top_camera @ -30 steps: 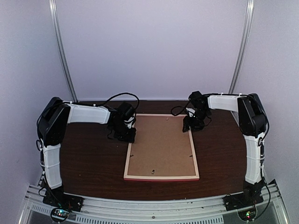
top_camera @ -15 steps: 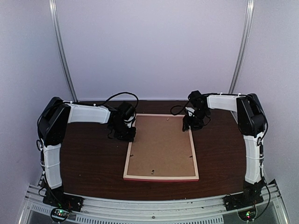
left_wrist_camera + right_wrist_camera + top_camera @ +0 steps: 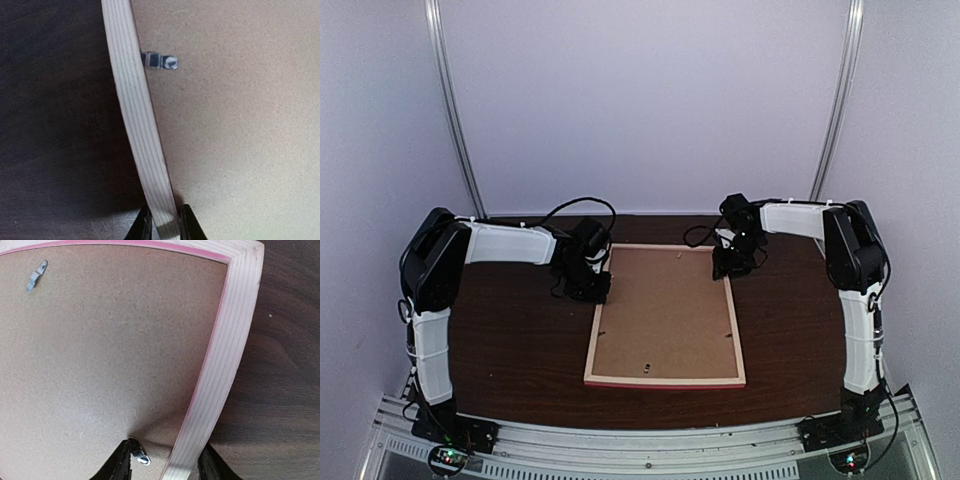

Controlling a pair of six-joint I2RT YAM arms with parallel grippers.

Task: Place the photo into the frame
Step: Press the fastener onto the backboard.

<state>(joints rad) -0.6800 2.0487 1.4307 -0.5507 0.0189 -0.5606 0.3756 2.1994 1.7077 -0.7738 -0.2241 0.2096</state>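
left hand (image 3: 164, 226) pinched a pink-edged pale wooden picture frame (image 3: 665, 381); right hand (image 3: 167, 462) loosely straddled its other rail, so lifting might slip.

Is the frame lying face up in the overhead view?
No, the frame lies with its pale wood back and brown backing board facing up.

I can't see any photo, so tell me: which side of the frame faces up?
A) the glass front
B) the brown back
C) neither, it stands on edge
B: the frame lies flat with its brown backing board and a metal clip showing on top.
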